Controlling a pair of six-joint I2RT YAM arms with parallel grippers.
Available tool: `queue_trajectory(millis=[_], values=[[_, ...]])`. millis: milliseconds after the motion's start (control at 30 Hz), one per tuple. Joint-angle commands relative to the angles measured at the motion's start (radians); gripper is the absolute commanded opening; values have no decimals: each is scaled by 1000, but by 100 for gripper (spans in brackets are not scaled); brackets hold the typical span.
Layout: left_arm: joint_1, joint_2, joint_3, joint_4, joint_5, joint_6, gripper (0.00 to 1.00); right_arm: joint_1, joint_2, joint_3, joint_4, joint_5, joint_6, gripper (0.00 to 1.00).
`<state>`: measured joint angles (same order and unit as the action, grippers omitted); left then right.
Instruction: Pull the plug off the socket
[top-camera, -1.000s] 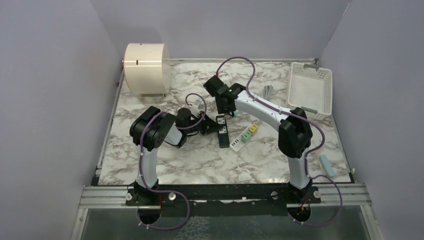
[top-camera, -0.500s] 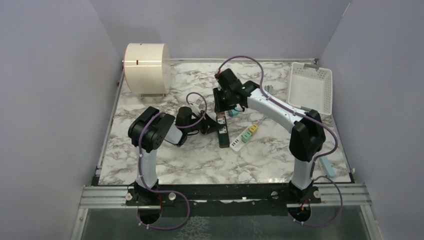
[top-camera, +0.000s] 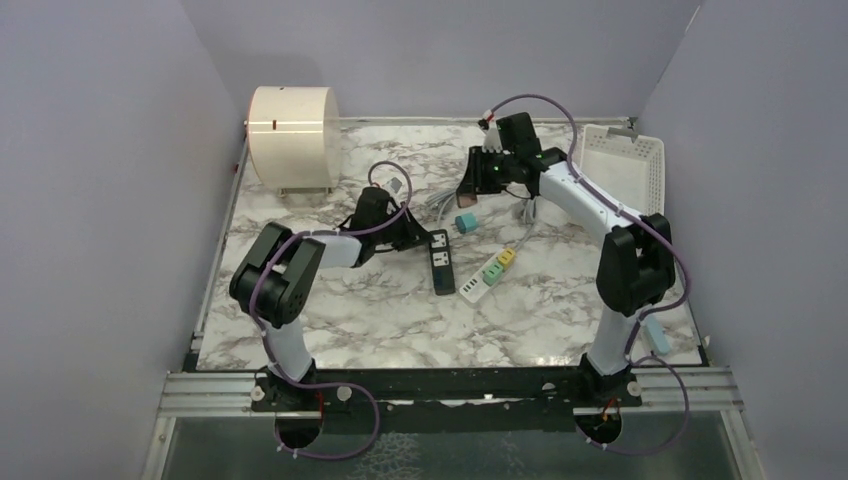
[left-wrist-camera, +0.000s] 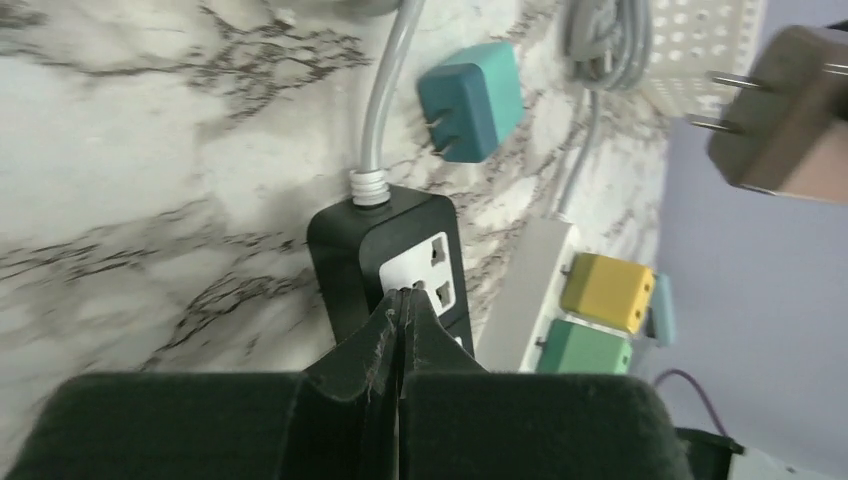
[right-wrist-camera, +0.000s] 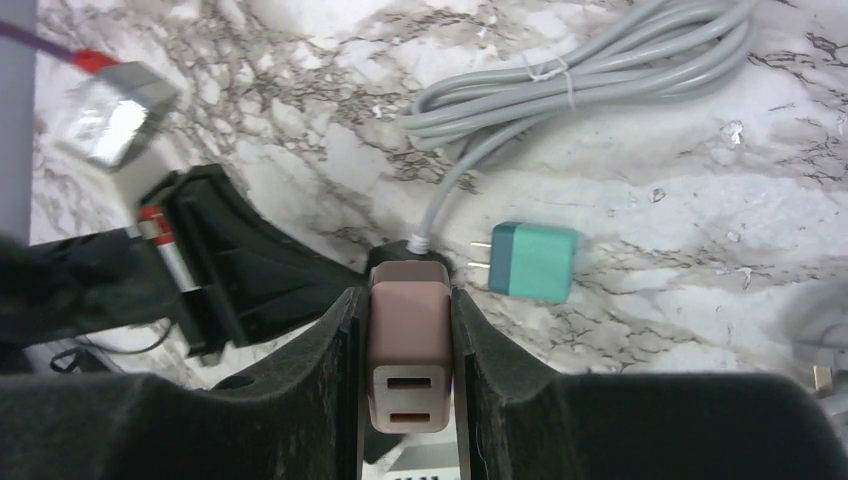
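The left arm (top-camera: 285, 345) and the right arm (top-camera: 580, 195) are both wearing smooth white shells between chunky black joint housings. A purple cable (top-camera: 535, 99) is looping along each arm and trailing down under the black base plate (top-camera: 450, 385). A small green light (top-camera: 497, 168) is glowing on the right arm's black wrist block. The left pincer (left-wrist-camera: 400, 300) is showing matte black fingers (left-wrist-camera: 500, 420) with a smooth surface. The right pincer (right-wrist-camera: 410, 300) is showing the same black fingers (right-wrist-camera: 320, 380), which are curving inward at their inner edges.
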<state>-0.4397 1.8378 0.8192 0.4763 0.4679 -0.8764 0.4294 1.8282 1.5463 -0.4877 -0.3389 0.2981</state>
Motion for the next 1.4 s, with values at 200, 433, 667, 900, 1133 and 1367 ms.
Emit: queue_trajectory(millis=[200, 433, 667, 900, 1133, 1367], values=[[1, -383, 86, -437, -178, 321, 30, -39, 121, -32, 72, 89, 6, 1], [-39, -507, 50, -538, -190, 357, 46, -54, 154, -102, 122, 106, 30, 1], [-131, -537, -24, -519, -165, 327, 51, -68, 195, -118, 136, 98, 41, 4], [-212, -442, -116, -263, -78, 178, 52, -77, 211, -118, 137, 112, 54, 22], [-307, -288, -56, -191, -116, 119, 52, -139, 237, -134, 217, -13, 114, 28], [-329, -189, -41, -176, -219, 56, 51, -161, 261, -92, 240, -79, 130, 43]])
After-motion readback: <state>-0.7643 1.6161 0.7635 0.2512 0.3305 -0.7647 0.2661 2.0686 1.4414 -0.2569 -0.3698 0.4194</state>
